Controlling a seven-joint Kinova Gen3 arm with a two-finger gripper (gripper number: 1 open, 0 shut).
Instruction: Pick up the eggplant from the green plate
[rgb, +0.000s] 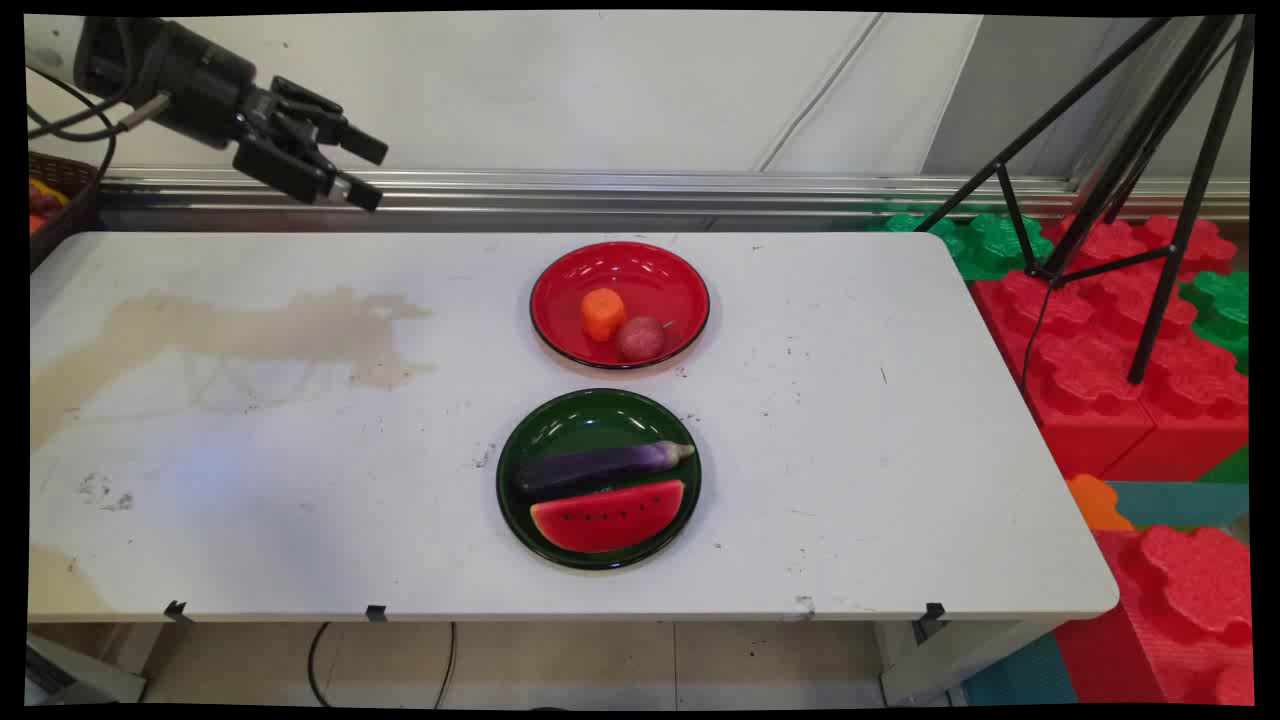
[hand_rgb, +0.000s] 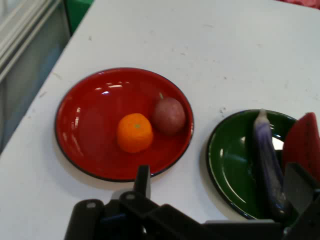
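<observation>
My gripper (rgb: 367, 171) hangs open and empty, high over the table's far left corner, well away from both plates. A red plate (rgb: 660, 275) at the table's middle back holds an orange fruit (rgb: 603, 313) and, touching its right side, a dark red round fruit (rgb: 640, 338). In front of it a green plate (rgb: 570, 420) carries a purple eggplant (rgb: 605, 464) and a watermelon slice (rgb: 608, 516) side by side. In the hand view the gripper (hand_rgb: 220, 186) looks down on the red plate (hand_rgb: 85, 125), the orange fruit (hand_rgb: 134, 132), the dark red fruit (hand_rgb: 169, 116), the green plate (hand_rgb: 227, 155) and the eggplant (hand_rgb: 267, 160).
My arm's brownish shadow falls on the table's left half. A wicker basket (rgb: 60, 195) sits past the far left edge. Red foam blocks (rgb: 1090, 360) and green foam blocks (rgb: 990, 240) and a black tripod (rgb: 1130, 170) stand off the right side.
</observation>
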